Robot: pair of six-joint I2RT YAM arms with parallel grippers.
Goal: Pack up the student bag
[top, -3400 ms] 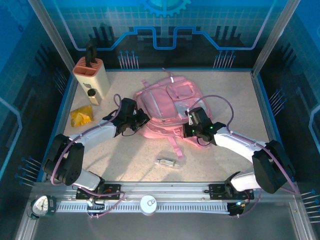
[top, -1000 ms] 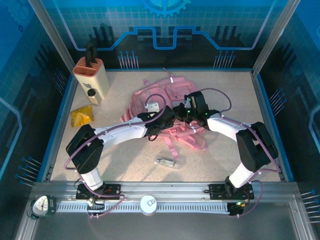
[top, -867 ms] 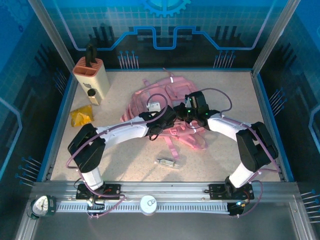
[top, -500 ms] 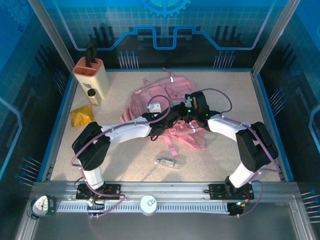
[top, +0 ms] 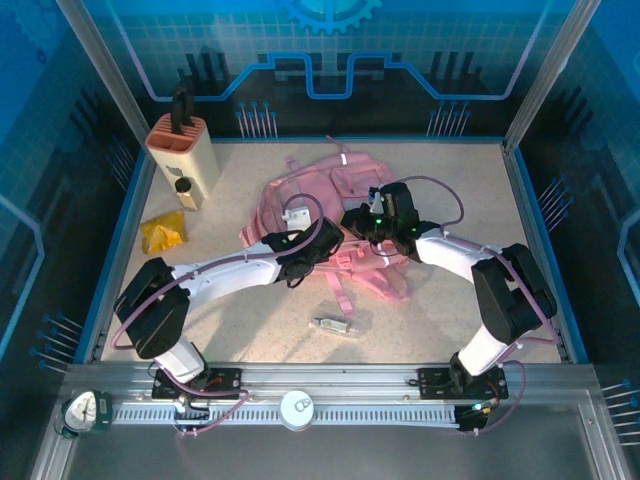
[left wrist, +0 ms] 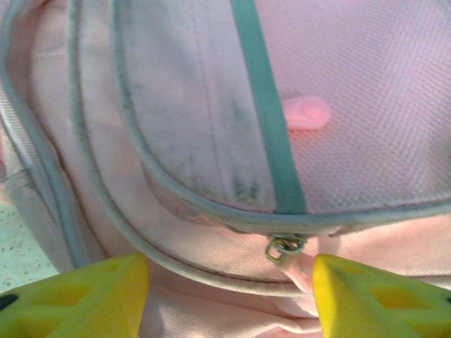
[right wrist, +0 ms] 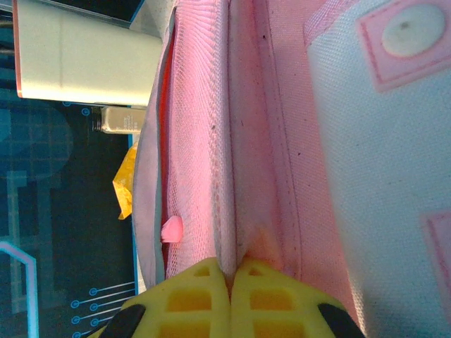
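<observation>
A speckled table (top: 250,310) is enclosed by blue panels (top: 330,110); the student bag (top: 315,185) is laid at mid-table, towards the far side. Both arms are reached inward over it. The left gripper (left wrist: 229,296) is held apart around a zipper pull (left wrist: 284,246) (untouched), and the right gripper (right wrist: 229,276) is pinched on a bag fold. Since half a second ago, the left arm (top: 215,272) has been drawn back, nearer and leftward.

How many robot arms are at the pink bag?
2. The left gripper hangs open over a zipper pull on the pink bag; the right gripper pinches a fold of the bag's fabric. No others seem hidden.
</observation>
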